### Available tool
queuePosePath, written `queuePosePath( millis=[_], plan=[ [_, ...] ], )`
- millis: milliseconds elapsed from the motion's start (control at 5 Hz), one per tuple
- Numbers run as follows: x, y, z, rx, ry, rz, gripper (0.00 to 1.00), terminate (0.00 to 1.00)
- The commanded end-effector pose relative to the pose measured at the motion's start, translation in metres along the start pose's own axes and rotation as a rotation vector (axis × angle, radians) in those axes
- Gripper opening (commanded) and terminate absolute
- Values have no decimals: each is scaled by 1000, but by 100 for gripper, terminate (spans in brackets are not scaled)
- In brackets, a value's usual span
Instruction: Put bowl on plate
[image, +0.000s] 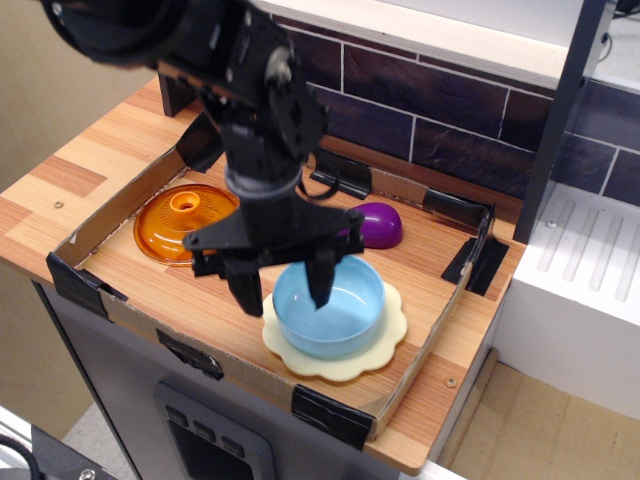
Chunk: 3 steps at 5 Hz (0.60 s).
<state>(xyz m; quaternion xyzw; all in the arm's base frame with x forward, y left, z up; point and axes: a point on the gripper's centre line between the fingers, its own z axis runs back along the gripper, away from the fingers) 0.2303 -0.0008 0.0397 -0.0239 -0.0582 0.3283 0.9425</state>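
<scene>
The light-blue bowl sits upright on the cream scalloped plate at the front right of the cardboard tray. My gripper hangs just above the bowl's left rim. Its two black fingers are spread wide apart, one finger outside the bowl to the left and the other over the bowl's inside. It holds nothing.
An orange ridged dish with a central knob lies at the tray's left. A purple rounded object lies behind the bowl. The low cardboard tray wall rings the area. A dark brick wall stands behind, a white unit to the right.
</scene>
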Motion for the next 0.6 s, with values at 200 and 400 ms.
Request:
queuePosePath(
  millis=[200, 400],
  plan=[
    [28, -3, 63, -31, -82, -61, 100, 0],
    [28, -3, 63, -31, -82, -61, 100, 100]
  ],
)
